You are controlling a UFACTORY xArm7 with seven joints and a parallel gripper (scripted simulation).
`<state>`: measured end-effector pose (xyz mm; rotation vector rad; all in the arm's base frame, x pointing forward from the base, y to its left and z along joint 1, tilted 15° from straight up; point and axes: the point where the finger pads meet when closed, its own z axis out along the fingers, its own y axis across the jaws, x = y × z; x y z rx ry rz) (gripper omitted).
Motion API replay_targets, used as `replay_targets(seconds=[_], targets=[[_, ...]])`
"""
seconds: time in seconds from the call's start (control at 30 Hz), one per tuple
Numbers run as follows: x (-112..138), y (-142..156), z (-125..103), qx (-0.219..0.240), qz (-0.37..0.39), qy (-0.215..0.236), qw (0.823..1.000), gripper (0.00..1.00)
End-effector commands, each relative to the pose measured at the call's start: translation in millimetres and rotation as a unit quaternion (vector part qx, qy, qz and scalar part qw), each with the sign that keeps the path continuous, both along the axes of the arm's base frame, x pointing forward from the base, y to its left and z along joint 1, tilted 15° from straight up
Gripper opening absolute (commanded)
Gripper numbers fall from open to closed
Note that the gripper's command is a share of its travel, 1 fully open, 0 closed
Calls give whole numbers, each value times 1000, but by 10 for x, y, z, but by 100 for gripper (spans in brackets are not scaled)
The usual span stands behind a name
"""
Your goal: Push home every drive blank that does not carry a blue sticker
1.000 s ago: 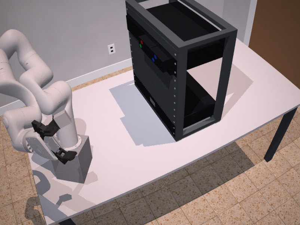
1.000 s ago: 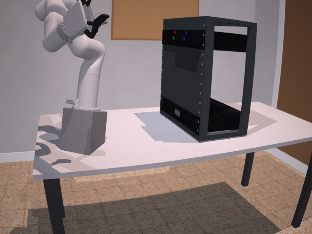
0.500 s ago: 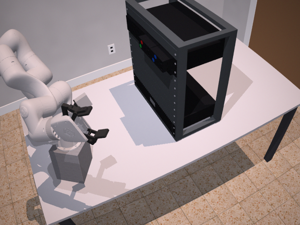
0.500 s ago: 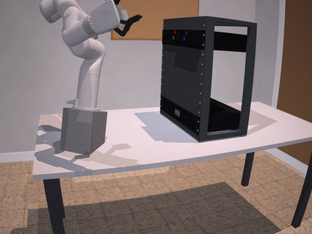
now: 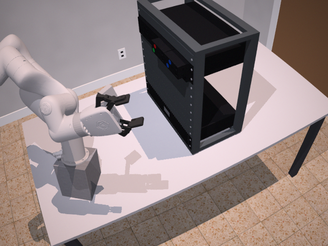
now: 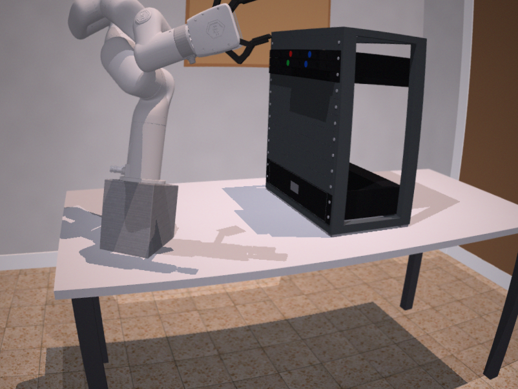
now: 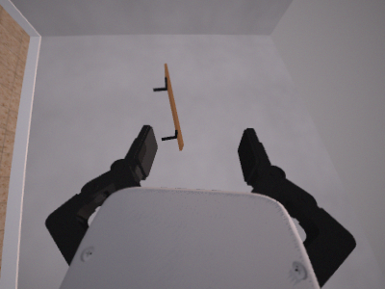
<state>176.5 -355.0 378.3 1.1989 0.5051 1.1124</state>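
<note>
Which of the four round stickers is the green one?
The green sticker is the lower-left one on the rack front. It sits right under the red sticker; the two to its right are blue.
</note>
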Motion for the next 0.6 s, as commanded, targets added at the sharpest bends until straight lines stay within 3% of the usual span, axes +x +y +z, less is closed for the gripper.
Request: replay_targets(seconds=[0.0, 0.3, 0.57], targets=[[295, 239, 52, 3, 36, 5, 999, 100], [707, 709, 68, 8, 97, 18, 995, 100], [912, 1009, 56, 10, 132, 28, 991, 100]])
